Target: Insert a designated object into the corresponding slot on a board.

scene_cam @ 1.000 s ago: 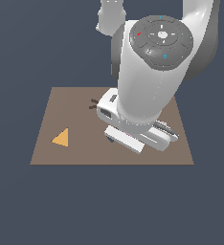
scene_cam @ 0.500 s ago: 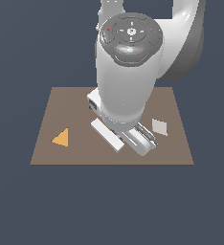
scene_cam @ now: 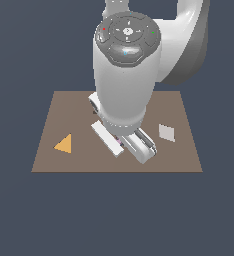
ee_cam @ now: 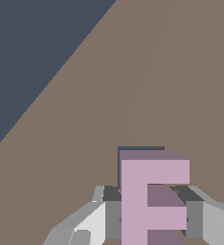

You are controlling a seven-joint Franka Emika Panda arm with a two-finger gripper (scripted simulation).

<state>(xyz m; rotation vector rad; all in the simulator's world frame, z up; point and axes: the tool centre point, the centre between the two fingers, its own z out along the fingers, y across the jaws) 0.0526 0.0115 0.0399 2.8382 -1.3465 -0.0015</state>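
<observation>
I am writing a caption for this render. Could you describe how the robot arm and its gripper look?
The arm is a thick, rounded, glossy white and light grey body. Its top is a dark grey round cap with pale marks and small red, green and blue dots. The gripper has light grey angular fingers with darker grey pads. No cables are visible.

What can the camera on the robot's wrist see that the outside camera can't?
Only the wrist view shows the pink letter piece clearly, a blocky E or F shape between the grey fingers, with a dark edge just behind it. Only the exterior view shows the orange triangle, the white diamond and the big white arm hiding the middle. Both show the brown board.
</observation>
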